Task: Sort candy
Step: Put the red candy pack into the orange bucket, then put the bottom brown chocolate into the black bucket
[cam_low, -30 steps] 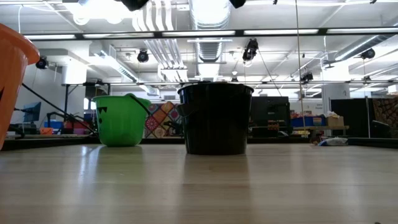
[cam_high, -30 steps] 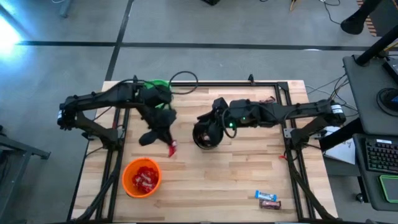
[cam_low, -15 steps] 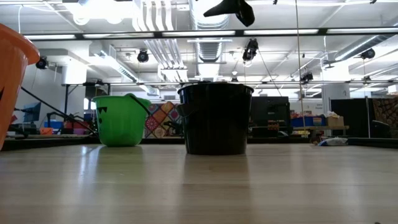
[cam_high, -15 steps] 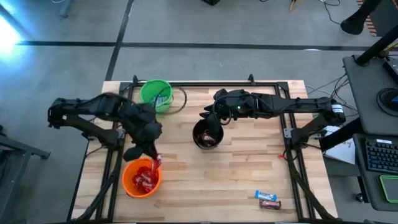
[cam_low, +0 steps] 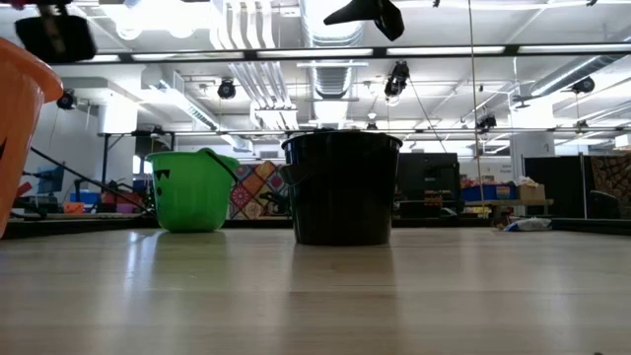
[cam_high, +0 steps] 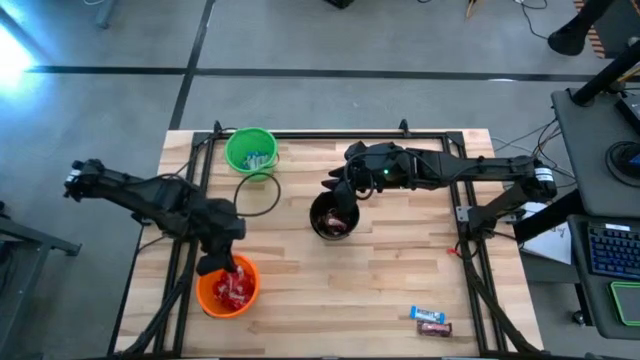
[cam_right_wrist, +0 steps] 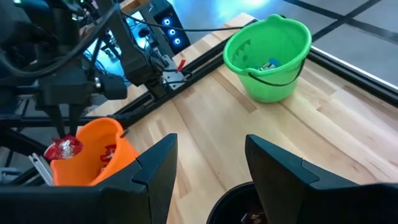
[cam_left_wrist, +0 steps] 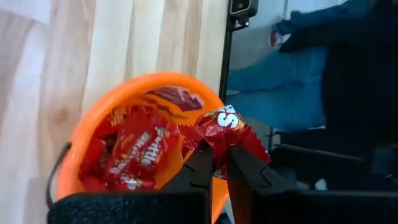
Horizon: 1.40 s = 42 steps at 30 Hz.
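Observation:
My left gripper [cam_high: 222,266] hangs just above the orange cup [cam_high: 228,288], shut on a red wrapped candy [cam_left_wrist: 221,128]. That cup [cam_left_wrist: 134,99] has several red candies [cam_left_wrist: 127,158] inside. My right gripper [cam_high: 340,196] is open above the black cup [cam_high: 333,218], which holds dark candies; its fingers [cam_right_wrist: 155,168] stand apart over the cup's rim [cam_right_wrist: 239,202]. The green cup [cam_high: 250,152] stands near the far edge with blue-and-white candy in it. A blue-and-white candy [cam_high: 427,315] and a dark brown candy [cam_high: 433,328] lie flat on the table near its near right corner. My left gripper pinches the red candy between its two fingers [cam_left_wrist: 200,167], on the lower part of the wrapper [cam_left_wrist: 219,148]. It comes from above, pointing down. Most of the candy sticks out past the fingertips, lifted clear over the orange cup's opening.
The three cups stand upright on the wooden table [cam_high: 400,270]: green [cam_low: 192,189] far left, black [cam_low: 342,187] centre, orange [cam_low: 18,108] near left. A black frame rail [cam_high: 465,215] edges the table. Cables loop beside the green cup [cam_high: 262,190]. A person's legs [cam_left_wrist: 280,87] show beyond the table.
My left gripper has carried the red candy from the table's middle, beside the black cup, toward the near left and now holds it over the orange cup. It has stayed shut on the candy. My right arm has swung slightly toward the far edge, its gripper still above the black cup.

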{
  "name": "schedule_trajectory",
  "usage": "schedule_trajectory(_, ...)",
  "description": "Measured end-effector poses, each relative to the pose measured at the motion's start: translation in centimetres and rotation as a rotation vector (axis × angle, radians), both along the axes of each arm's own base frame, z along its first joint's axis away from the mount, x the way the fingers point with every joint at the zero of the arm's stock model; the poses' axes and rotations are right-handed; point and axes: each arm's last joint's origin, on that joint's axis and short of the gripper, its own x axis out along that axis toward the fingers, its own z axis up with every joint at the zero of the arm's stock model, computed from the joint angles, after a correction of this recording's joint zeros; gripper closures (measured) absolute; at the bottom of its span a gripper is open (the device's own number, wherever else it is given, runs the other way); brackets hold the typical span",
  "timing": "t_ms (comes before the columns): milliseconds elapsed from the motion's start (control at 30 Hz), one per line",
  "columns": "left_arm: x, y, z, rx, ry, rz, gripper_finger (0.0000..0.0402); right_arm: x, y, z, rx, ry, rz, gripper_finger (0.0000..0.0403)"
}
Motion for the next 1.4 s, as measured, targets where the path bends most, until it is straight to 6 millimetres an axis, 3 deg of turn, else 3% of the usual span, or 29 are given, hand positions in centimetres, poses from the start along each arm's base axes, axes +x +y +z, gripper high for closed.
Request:
schedule_trajectory(400,-2.3,0.2,-1.6,-0.017,0.082,0.082,0.0388,0.0,-0.2,0.0,-0.01,0.002,-0.001,0.022)
schedule_trajectory(600,-2.9,0.3,-1.7,-0.05,0.164,0.091,0.0345,0.0,-0.6,0.0,-0.006,0.001,-0.014,0.022)
schedule_trajectory(967,-3.0,0.4,-1.5,-0.033,0.115,0.055,0.0263,-0.1,-0.8,-0.1,0.034,0.003,-0.043,0.022)
schedule_trajectory(1133,-2.4,0.5,-1.7,0.101,0.02,0.043,0.0257,-1.2,-0.6,-1.6,0.143,0.177,-0.105,0.022)
schedule_trajectory(1400,-0.4,0.4,-1.6,0.309,-0.245,-0.033,0.0288,-3.7,1.3,-4.1,0.237,0.519,-0.24,0.022)
